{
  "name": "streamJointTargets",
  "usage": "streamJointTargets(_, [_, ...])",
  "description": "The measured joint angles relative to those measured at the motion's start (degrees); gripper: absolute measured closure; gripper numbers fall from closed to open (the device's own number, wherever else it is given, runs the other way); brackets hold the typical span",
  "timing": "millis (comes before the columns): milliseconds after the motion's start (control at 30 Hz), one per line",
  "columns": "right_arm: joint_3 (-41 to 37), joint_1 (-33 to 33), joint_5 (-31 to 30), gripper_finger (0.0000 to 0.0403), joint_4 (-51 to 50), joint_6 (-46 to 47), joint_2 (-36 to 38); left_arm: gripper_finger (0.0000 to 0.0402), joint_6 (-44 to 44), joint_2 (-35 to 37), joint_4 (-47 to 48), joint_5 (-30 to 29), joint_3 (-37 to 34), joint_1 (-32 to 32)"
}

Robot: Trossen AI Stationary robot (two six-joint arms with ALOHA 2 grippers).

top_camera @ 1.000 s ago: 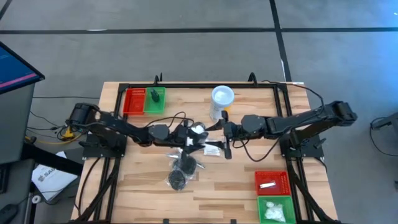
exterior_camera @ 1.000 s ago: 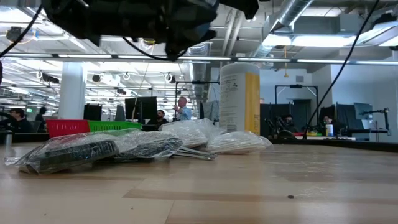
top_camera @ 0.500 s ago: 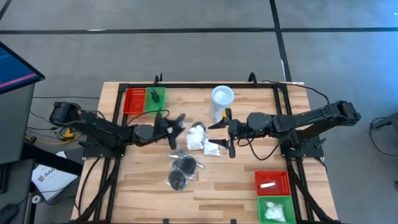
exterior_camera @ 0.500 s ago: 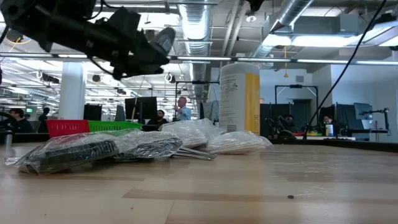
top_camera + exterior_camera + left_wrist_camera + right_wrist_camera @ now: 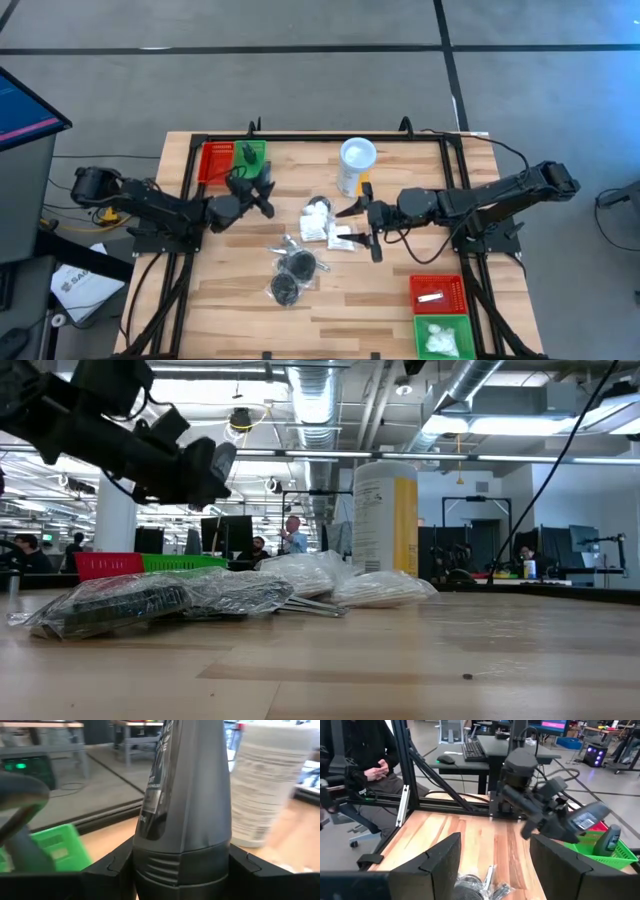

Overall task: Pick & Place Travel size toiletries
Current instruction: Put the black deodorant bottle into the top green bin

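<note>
My left gripper [image 5: 256, 193] is shut on a small dark bottle [image 5: 185, 795]. It hangs above the table's left middle, just near of the green bin [image 5: 250, 160]. That bin holds another dark bottle [image 5: 611, 840]. The remaining toiletries lie in the table's middle: white packets [image 5: 317, 216], silvery tubes [image 5: 345, 240] and dark pucks in clear wrap [image 5: 293, 274]. My right gripper [image 5: 365, 225] hovers open at the pile's right side with nothing between its fingers [image 5: 445, 862]. My left gripper pinches the bottle's wide ribbed end [image 5: 181, 866] between its two fingers [image 5: 111, 869]. The bottle reaches forward past the fingers, roughly in line with them. The fingers point about level toward the table's far side, and the bottle is clear of the table [image 5: 222, 460].
A tall white canister with a white lid [image 5: 356, 162] stands upright far of the pile. A red bin [image 5: 217, 163] sits left of the green one. Another red bin [image 5: 438, 293] and green bin [image 5: 442, 336] sit at the near right. People sit at desks beyond the table.
My left gripper has carried the dark bottle from above the pile toward the table's left edge, close to the far-left green bin. It has swung from pointing right to pointing toward the far side and sunk a little. The pile has stayed put.
</note>
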State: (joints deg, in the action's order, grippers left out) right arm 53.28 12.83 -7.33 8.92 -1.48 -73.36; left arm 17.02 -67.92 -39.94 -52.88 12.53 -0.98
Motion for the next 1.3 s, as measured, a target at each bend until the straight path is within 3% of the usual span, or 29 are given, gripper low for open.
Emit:
streamJointTargets(500, [0.0,1.78,0.01,0.0178,-0.4,-0.02,0.0,0.0222,0.43,-0.04,6.03,-0.27,-0.46,10.96])
streamJointTargets(1300, [0.0,1.78,0.01,0.0178,-0.82,-0.04,-0.02,0.022,1.75,-7.67,7.65,2.23,-0.44,18.66])
